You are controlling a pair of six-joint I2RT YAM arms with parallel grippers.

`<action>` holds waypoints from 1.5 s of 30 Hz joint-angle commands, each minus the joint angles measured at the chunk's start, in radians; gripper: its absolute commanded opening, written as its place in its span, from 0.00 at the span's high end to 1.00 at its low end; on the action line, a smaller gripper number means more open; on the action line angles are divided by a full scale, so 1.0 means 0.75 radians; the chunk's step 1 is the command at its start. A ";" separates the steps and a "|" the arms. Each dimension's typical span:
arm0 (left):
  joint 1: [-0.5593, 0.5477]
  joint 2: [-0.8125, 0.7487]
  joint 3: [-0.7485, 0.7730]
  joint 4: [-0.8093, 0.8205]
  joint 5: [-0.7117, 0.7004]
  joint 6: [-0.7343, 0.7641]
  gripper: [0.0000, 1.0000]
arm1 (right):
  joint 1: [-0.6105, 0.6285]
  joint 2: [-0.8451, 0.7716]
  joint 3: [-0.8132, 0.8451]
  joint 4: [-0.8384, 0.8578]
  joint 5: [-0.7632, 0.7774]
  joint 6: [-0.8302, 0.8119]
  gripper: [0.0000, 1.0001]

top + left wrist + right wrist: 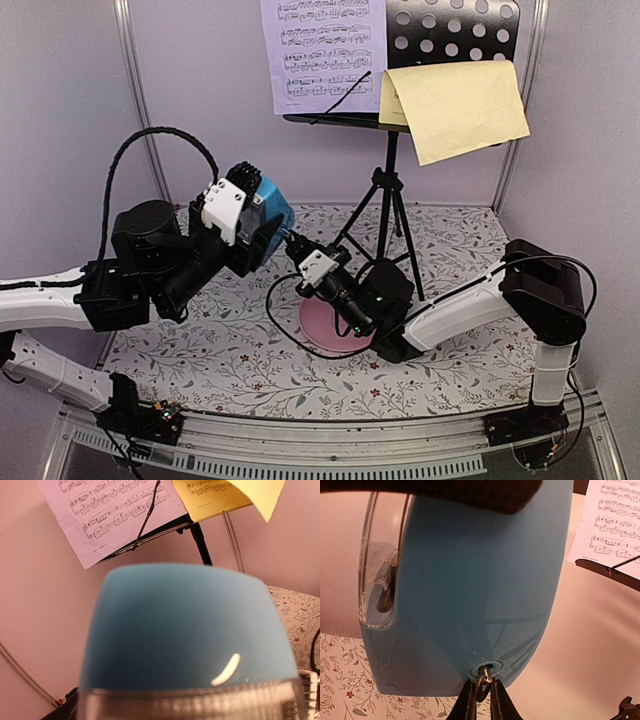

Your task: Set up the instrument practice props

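Looking from the top, left gripper [258, 215] is clamped round the blue metronome [278, 205], up in the air left of the music stand [455, 40]; left wrist: glossy hard shell, probably slippery, so grab the broad body; right wrist: right gripper [481, 694] pinched shut on its tiny, fiddly winding key [483, 679].

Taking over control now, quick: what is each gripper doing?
Left gripper: closed on the blue metronome.
Right gripper: pinched shut on the small metal key in the metronome's side.
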 commanded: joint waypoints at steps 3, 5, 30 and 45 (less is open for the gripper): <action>-0.021 -0.039 0.017 0.143 0.016 -0.001 0.81 | 0.002 -0.023 0.011 0.019 -0.007 0.032 0.93; -0.021 -0.041 0.011 0.146 0.015 0.003 0.82 | 0.001 -0.034 0.002 0.024 -0.011 0.050 1.00; -0.012 -0.088 -0.178 0.286 0.027 0.038 0.93 | -0.155 -0.161 -0.062 -0.129 -0.383 0.853 1.00; 0.277 -0.116 -0.235 0.049 0.287 -0.365 0.95 | -0.166 -0.181 -0.111 -0.258 -0.543 0.927 0.44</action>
